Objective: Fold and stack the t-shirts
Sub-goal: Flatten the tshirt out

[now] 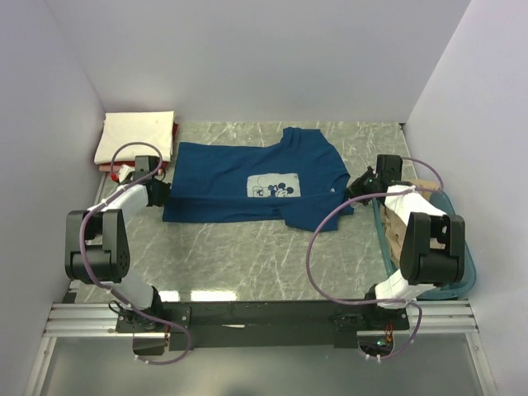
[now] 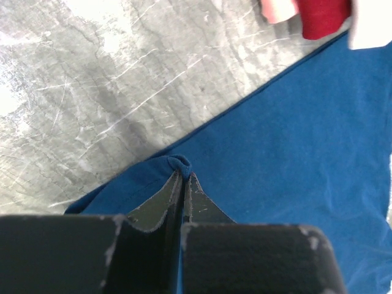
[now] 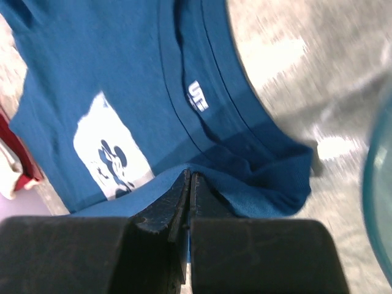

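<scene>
The left gripper (image 2: 182,174) is pinched tight on a little bump of the blue shirt (image 2: 294,153), right at the shirt's edge. The right gripper (image 3: 188,176) is pinched tight too, with a fold of the same shirt between its tips, near the neck hole.

In the top view, the left gripper (image 1: 157,189) is at the shirt's 9 o'clock side. The right gripper (image 1: 360,183) is at its 3 o'clock side. The blue shirt (image 1: 223,177) lies spread out in the middle of the table (image 1: 247,256), and its pale print (image 1: 272,187) faces up.

The table is grey-green stone with thin white lines. Plain white walls (image 1: 247,49) stand around it on three sides.

A cream shirt (image 1: 136,136) lies folded at the table's 10 o'clock corner, on top of a red shirt (image 1: 176,132). A teal tub (image 1: 472,266) sits at 4 o'clock, against the right wall.

The left arm (image 1: 99,243) bends up from its base and reaches toward 1 o'clock, low over the table. The right arm (image 1: 429,243) bends the same way and reaches toward 11 o'clock.
</scene>
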`<state>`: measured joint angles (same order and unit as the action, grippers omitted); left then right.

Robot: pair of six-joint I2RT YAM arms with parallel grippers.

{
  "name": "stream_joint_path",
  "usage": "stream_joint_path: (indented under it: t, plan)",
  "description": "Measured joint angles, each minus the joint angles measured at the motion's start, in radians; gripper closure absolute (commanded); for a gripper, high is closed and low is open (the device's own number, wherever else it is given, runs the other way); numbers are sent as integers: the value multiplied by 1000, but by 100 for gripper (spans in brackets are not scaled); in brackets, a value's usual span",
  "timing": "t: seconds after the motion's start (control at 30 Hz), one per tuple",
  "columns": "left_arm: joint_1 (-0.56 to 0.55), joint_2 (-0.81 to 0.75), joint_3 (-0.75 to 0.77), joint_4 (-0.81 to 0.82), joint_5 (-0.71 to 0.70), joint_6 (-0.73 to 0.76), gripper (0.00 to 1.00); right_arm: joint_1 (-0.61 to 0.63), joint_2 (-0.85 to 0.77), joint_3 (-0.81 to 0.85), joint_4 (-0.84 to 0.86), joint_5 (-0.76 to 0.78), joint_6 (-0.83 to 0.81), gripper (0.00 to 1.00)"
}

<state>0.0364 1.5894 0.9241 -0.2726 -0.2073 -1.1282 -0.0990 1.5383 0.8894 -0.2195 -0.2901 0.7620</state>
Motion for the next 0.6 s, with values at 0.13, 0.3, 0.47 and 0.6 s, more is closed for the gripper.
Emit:
stream_joint_path:
  t: [0.13,0.3,0.47,0.6]
  plan:
    - [0,13,6,-9,0,0,94,0,35,27,14,-8,7,100]
    - [0,12,16,-11,1,1,97,0,35,27,16,-10,7,100]
    - [-1,-54,-13,-21,12,4,95,0,-4,-2,13,-14,-3,100]
    - [-1,-269,-147,-26,19,12,92,0,-152,-96,-26,-15,-28,100]
